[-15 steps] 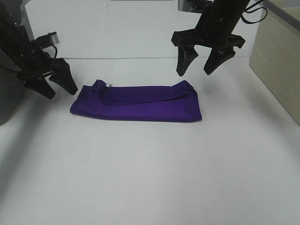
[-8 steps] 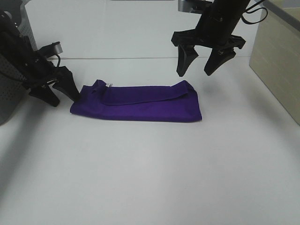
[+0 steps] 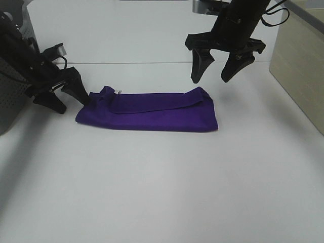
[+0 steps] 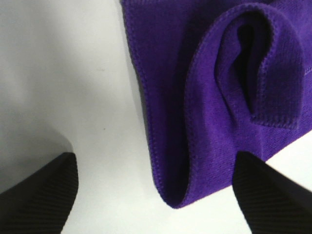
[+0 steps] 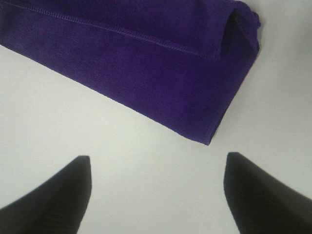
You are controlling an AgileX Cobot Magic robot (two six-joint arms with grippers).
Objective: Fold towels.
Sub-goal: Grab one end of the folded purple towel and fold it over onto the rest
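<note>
While the towel (image 3: 147, 112) is lying folded into a long band on the white bench (image 3: 162, 192), nearer the far edge than the near one and roughly midway between the left and right edges, both claws are being held open and empty. The left claw (image 3: 73, 104) is being held low at the band's left end, with its jaws spread either side of the end corner; whether a tip is touching the cloth cannot be told. The right claw (image 3: 210, 79) is being held above the band's right end, well clear of it. The plush fabric is being judged soft, light and limp, so it is expected to sag and drape when lifted. At the left end a loose flap (image 4: 263, 68) is curling over near a small white tag (image 3: 119, 91), so the layers are being judged likely to part unless they are pinched together. Hold is best being taken at the stitched end corners, one per claw, with every layer being gathered between the jaws.
</note>
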